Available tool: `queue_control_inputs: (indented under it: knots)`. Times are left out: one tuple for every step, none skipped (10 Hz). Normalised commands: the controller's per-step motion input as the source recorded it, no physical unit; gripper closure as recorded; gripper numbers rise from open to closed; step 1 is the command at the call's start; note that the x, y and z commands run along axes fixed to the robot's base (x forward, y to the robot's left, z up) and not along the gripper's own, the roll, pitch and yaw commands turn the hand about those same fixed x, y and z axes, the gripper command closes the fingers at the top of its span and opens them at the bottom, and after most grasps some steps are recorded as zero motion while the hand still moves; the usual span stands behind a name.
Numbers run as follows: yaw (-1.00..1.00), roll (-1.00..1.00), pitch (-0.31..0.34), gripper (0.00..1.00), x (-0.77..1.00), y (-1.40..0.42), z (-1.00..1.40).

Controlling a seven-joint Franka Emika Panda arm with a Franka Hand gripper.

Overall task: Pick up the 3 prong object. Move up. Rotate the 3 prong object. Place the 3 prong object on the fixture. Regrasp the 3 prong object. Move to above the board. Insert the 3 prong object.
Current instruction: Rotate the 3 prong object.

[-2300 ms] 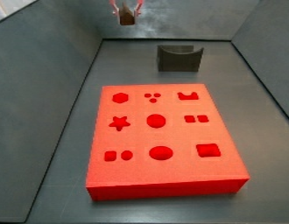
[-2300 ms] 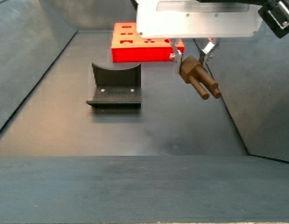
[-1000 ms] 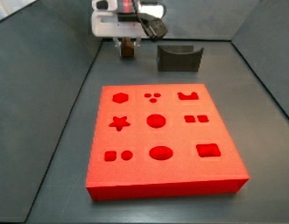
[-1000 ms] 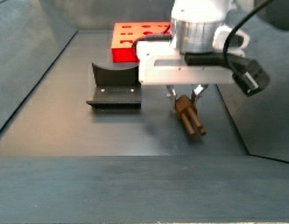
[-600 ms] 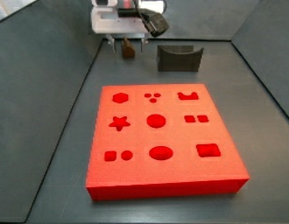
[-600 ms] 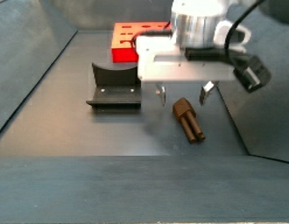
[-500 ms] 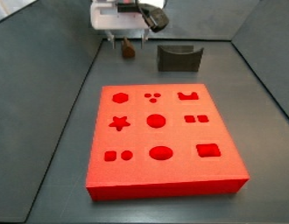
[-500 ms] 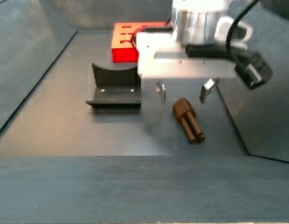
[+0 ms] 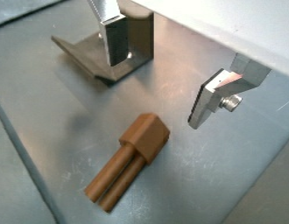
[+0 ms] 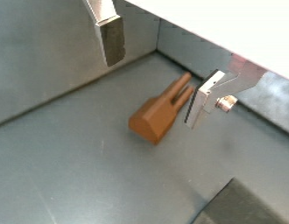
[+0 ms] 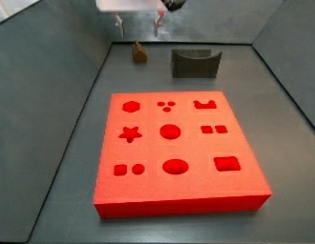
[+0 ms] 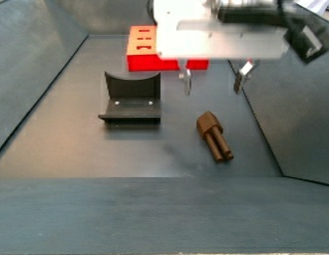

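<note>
Brown 3 prong object (image 12: 215, 136) on floor, open gripper (image 12: 211, 78) above.

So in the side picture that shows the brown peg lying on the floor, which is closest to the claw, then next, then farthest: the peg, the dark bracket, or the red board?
The gripper hangs open above the floor.
1. The 3 prong object, lying on the floor just below the fingers.
2. The fixture, off to one side.
3. The board, behind the gripper, partly hidden.
Fixture is clearly closer than the board.
</note>
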Motion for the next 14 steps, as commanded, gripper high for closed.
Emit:
queue_control_inputs:
  knots:
    - [-0.03, 0.02, 0.049, 0.0, -0.03, 0.01, 0.62]
    - [1.0, 0.0, 0.0, 0.0, 0.0, 0.0, 0.0]
    - [1.0, 0.0, 0.001, 0.0, 0.0, 0.0, -0.17]
    - [1.0, 0.0, -0.001, 0.0, 0.04, -0.01, -0.27]
    - [1.0, 0.0, -0.003, 0.0, 0.05, 0.0, -0.19]
    - [1.0, 0.0, -0.004, 0.0, 0.05, 0.0, -0.13]
    - [1.0, 0.0, -0.007, 0.0, 0.03, 0.0, -0.06]
    - [1.0, 0.0, -0.007, 0.0, 0.03, 0.0, -0.05]
    - [1.0, 0.0, -0.008, 0.0, 0.04, 0.0, -0.04]
    - [1.0, 0.0, -0.008, 0.0, 0.04, 0.0, -0.04]
    - [1.0, 0.0, -0.009, 0.0, 0.04, 0.0, -0.03]
    - [1.0, 0.0, -0.009, 0.0, 0.04, 0.0, -0.03]
    - [1.0, 0.0, -0.009, 0.0, 0.04, 0.0, -0.03]
    - [1.0, 0.0, -0.01, 0.0, 0.04, 0.0, -0.03]
